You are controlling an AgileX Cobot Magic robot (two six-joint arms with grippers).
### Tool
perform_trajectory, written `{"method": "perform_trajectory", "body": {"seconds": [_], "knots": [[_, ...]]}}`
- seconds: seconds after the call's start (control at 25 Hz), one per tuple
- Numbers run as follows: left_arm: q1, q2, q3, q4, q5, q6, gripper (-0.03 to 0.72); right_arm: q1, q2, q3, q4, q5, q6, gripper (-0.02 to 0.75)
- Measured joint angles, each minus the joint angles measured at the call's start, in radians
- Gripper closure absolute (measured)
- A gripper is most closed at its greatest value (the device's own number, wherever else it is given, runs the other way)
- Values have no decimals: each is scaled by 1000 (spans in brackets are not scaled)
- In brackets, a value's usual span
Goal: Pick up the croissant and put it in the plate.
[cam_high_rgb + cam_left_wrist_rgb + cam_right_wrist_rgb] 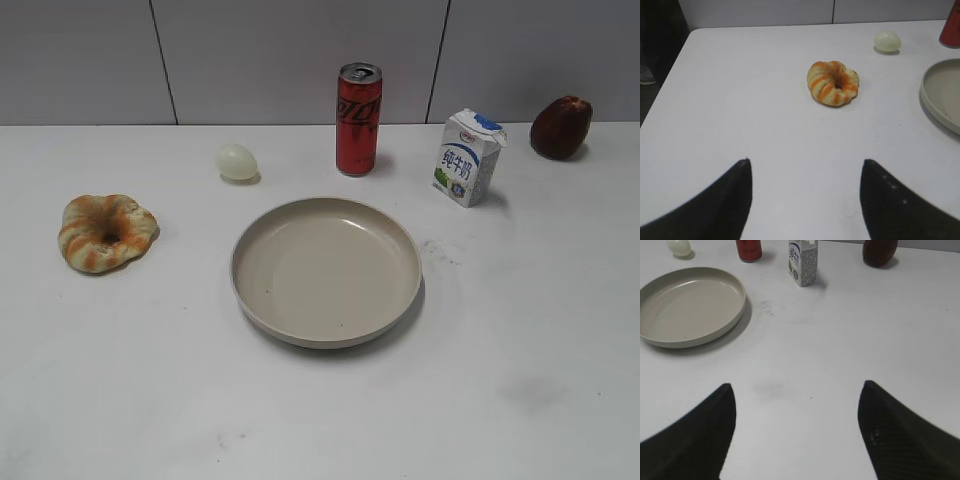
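The croissant (107,232) is a tan ring with orange-brown stripes and lies on the white table at the left; it also shows in the left wrist view (833,82). The beige plate (400,300) sits empty at the middle of the table; its rim shows in the left wrist view (932,102) and the whole plate in the right wrist view (735,315). My left gripper (805,162) is open and empty, well short of the croissant. My right gripper (797,385) is open and empty over bare table to the right of the plate. Neither arm shows in the exterior view.
A pale egg (237,161), a red can (358,118), a small milk carton (467,157) and a dark red fruit (561,127) stand along the back. The table's left edge (662,95) runs far from the croissant.
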Motion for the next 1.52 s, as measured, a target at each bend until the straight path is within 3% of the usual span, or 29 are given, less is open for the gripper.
{"method": "perform_trajectory", "body": {"seconds": [0.6, 1.08, 1.32, 1.52], "knots": [[0, 62, -15, 42, -29, 0, 174, 0, 0, 0, 0, 0, 0, 166], [0, 620, -138, 6, -209, 37, 172, 0, 0, 0, 0, 0, 0, 166], [0, 922, -260, -161, -224, 232, 34, 0, 0, 0, 0, 0, 0, 166], [0, 1210, -414, -188, -210, 262, 30, 0, 0, 0, 0, 0, 0, 166]]}}
